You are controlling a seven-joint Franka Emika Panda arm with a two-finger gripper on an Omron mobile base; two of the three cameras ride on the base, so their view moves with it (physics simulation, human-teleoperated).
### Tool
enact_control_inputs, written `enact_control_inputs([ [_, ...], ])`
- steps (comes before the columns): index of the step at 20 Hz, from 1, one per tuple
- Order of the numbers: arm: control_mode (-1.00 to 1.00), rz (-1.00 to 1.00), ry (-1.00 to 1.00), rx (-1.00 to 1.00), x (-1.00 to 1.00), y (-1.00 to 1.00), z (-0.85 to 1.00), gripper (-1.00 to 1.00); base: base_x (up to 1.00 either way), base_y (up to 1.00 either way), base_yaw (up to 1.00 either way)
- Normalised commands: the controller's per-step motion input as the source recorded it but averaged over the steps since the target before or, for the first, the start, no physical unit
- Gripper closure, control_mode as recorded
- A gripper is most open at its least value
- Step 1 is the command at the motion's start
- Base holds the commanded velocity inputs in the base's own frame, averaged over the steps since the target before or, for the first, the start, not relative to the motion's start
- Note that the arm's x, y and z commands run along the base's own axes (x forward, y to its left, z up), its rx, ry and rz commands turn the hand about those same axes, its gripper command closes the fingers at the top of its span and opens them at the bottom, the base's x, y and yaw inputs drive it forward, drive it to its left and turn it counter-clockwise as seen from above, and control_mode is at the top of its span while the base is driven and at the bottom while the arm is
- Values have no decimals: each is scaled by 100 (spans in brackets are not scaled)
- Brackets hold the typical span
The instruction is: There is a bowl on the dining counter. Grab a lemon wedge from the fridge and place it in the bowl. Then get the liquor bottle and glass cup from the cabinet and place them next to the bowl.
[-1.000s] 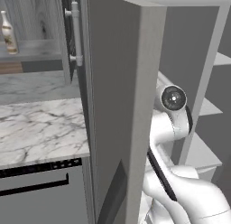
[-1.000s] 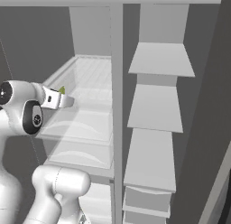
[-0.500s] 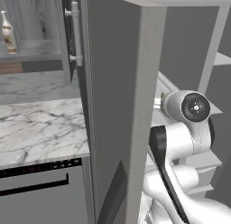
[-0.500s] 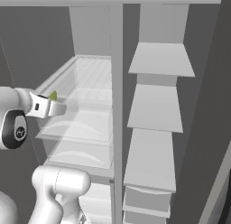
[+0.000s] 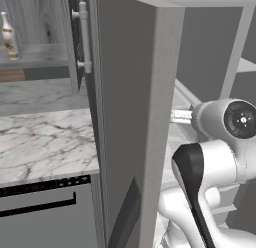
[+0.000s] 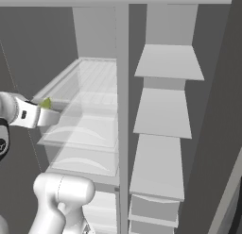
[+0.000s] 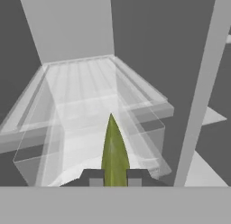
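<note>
My end effector (image 7: pixel 115 177) is pinched shut on the lemon wedge (image 7: pixel 114 148), held just in front of the fridge (image 6: pixel 124 77) shelves. I'd judge the job now is a clean retreat — back straight out from the fridge, grip firm, clear of its open door (image 5: pixel 132 117) — before turning toward the bowl.

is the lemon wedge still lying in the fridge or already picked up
Picked up. In the hand view the lemon wedge stands pinched between the gripper's two fingertips, above the clear fridge shelf rather than lying on it.
</note>
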Motion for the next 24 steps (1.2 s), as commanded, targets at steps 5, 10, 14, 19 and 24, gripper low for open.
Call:
enact_control_inputs([
  [5,-100,0,0,0,-30,-3,0,100,0,0,0],
  [10,-100,0,0,0,-37,0,0,100,0,0,0],
  [14,100,0,0,0,0,0,0,100,-59,0,-5],
  [19,100,0,0,0,0,0,0,100,-65,0,-17],
  [24,100,0,0,0,0,0,0,100,-62,0,-30],
])
